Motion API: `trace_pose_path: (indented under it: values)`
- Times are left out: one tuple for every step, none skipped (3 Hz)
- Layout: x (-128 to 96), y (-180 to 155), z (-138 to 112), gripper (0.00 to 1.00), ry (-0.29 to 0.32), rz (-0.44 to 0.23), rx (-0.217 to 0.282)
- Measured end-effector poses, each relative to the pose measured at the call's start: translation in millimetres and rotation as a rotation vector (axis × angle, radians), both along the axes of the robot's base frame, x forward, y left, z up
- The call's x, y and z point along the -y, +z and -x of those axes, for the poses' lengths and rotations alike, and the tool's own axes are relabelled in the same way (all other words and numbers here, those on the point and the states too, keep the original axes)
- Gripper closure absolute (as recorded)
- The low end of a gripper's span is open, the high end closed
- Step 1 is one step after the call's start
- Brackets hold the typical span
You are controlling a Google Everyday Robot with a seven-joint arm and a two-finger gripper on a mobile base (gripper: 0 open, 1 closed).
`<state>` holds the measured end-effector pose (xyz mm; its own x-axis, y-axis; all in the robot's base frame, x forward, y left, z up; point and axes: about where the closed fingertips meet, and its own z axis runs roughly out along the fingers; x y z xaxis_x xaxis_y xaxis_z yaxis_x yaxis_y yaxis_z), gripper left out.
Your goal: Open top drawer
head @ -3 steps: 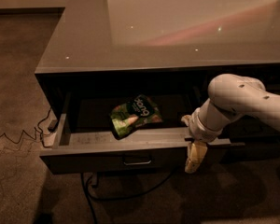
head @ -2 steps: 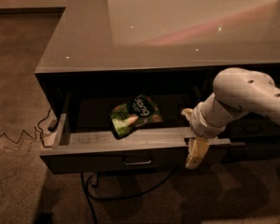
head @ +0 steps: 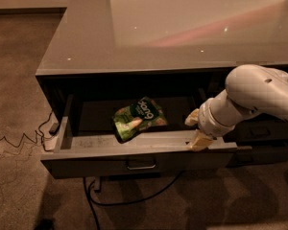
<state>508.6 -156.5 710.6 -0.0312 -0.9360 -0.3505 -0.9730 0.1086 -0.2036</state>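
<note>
The top drawer (head: 101, 166) is a wide dark-grey drawer, pulled out from under the counter, with a small pull handle (head: 140, 165) at the centre of its front. A green snack bag (head: 138, 119) lies on its grey inner floor. My gripper (head: 196, 129) is at the right end of the drawer's front rim, on a white arm (head: 254, 97) reaching in from the right. One yellowish finger (head: 192, 118) is over the drawer's inside and the other finger (head: 199, 141) is at the front rim. The fingers stand apart and hold nothing.
The glossy grey countertop (head: 182, 28) overhangs the drawer. Another dark drawer front (head: 261, 131) sits to the right behind my arm. A black cable (head: 134, 195) runs on the carpet under the drawer, and a thin cord (head: 19, 140) trails on the floor at left.
My gripper has risen from in front of the drawer front to the level of its top rim. The drawer stays pulled out and the bag has not moved.
</note>
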Motion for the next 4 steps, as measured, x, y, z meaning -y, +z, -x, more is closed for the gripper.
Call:
trace_pose_path:
  values:
    - [-3.3, 1.6, -10.1, 0.65, -0.008, 0.001, 0.033]
    - [-6.8, -3.9, -23.5, 0.88, -0.016, 0.001, 0.052]
    - [-10.3, -20.8, -35.3, 1.0, -0.019, 0.022, 0.037]
    - [-16.3, -37.1, -43.9, 1.0, -0.013, 0.04, 0.016]
